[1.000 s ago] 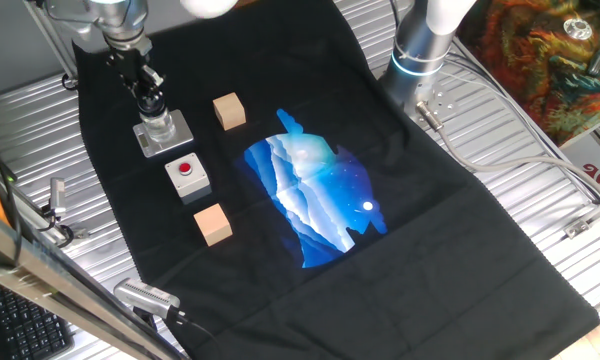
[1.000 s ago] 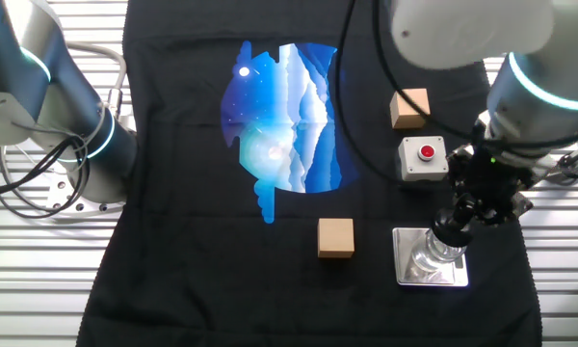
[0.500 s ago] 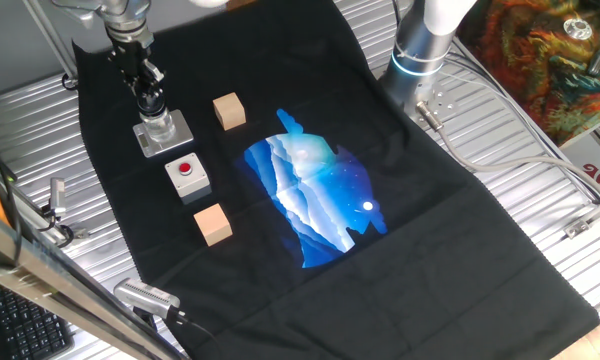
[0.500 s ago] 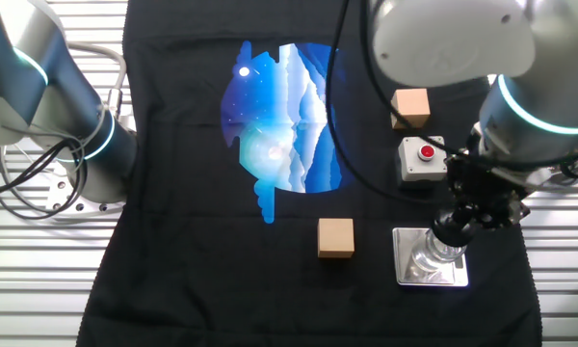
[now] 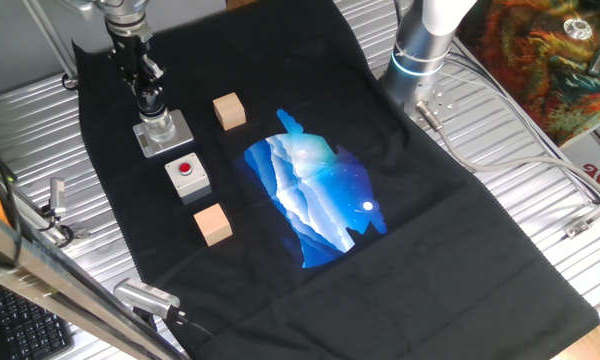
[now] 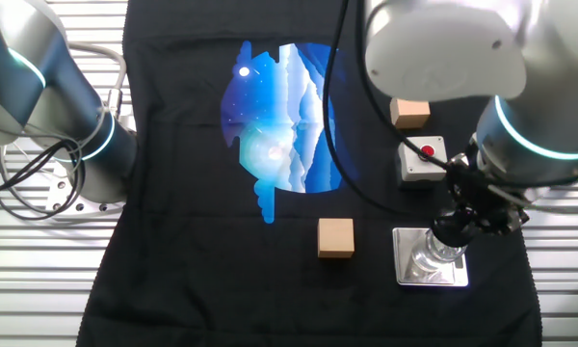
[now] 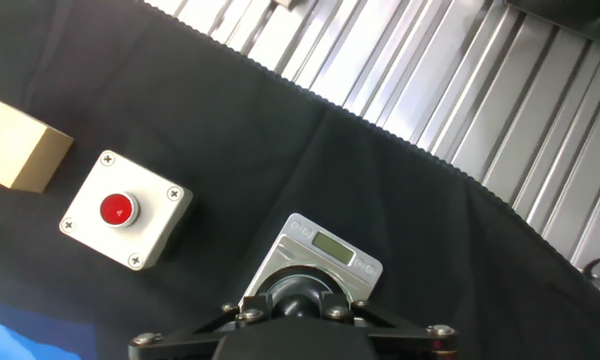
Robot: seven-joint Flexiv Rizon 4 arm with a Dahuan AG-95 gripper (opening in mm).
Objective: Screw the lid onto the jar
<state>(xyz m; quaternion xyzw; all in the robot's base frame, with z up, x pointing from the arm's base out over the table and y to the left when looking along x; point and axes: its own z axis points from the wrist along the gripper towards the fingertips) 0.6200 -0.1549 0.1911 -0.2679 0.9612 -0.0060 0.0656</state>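
Hand view: the gripper looks straight down on the lid, a dark round cap sitting over the grey square scale under the jar.
Gripper state: the black fingers are pressed on the lid from both sides, pinching it on top of the jar.
Jar position: it stands upright on a digital scale, on the black cloth, near the far left corner in one fixed view; in the other fixed view the jar is at the near right.
Lid position: on the mouth of the jar, between the fingers; how far it is screwed on, I cannot tell.
Neighbours: a grey box with a red button lies just beside the jar; one wooden cube is to its right, another wooden cube is beyond the button box.
Cloth: a blue printed picture is in its middle.
Second arm: a robot base stands at the far edge, well apart from the jar.
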